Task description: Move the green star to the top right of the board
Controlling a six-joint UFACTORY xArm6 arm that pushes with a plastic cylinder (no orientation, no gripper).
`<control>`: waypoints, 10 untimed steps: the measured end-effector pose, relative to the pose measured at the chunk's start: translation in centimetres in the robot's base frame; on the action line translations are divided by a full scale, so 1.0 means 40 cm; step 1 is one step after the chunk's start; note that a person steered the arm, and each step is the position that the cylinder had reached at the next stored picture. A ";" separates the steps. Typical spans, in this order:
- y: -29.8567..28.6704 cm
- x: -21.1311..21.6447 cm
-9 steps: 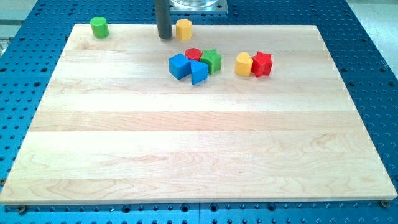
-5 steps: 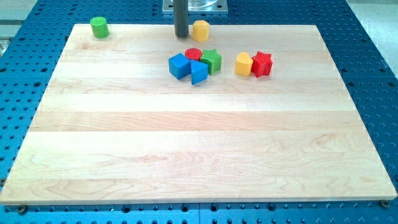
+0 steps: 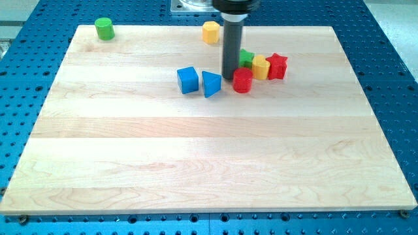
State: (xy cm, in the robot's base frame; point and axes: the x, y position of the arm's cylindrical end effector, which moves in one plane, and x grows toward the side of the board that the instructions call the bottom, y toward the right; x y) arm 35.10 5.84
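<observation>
My tip [image 3: 230, 78] rests on the wooden worktop [image 3: 196, 163], beside the red cylinder block [image 3: 242, 81], hiding the left part of the green star block [image 3: 246, 57]; I carry no fingers.

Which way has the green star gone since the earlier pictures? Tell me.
Yes, it moved toward the view's right. The green star now touches the yellow block by the red star, which shifted slightly right. My tip is at its left.
</observation>
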 end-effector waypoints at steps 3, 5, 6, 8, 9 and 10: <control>0.248 -0.201; 0.288 -0.113; 0.363 -0.133; 0.382 -0.197; 0.382 -0.204; 0.382 -0.204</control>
State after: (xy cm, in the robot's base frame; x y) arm 26.92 21.14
